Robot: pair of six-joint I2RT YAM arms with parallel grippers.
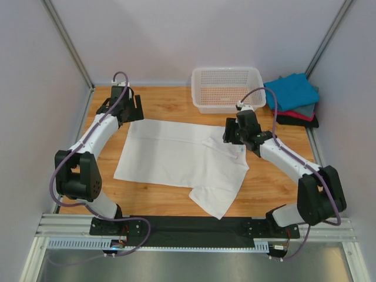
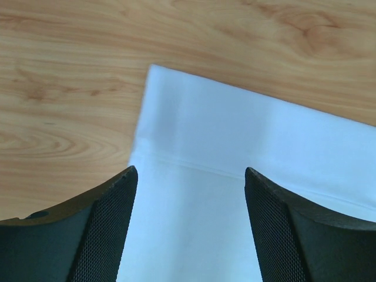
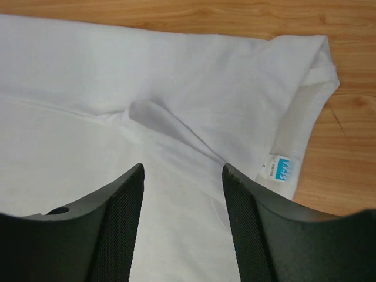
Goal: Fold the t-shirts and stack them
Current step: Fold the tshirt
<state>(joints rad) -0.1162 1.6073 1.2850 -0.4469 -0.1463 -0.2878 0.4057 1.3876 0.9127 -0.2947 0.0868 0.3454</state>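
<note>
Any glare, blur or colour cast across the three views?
Top external: even light, no glare, white t-shirt sharp. Left wrist: shirt reads bluish, faint shadows on it. Right wrist: folds in focus, neck label print too soft to read.

A white mesh basket stands upright at one o'clock on the wooden tabletop, near its far edge.

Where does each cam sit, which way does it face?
Top external: above and behind the bases, looking down on the table; both arms whole, white t-shirt, mesh basket, folded t-shirts.
Left wrist: on the left arm, facing down at the shirt's corner; left gripper open.
Right wrist: on the right arm, facing down at the blue neck label; right gripper open.
Shared: all see the white t-shirt.
</note>
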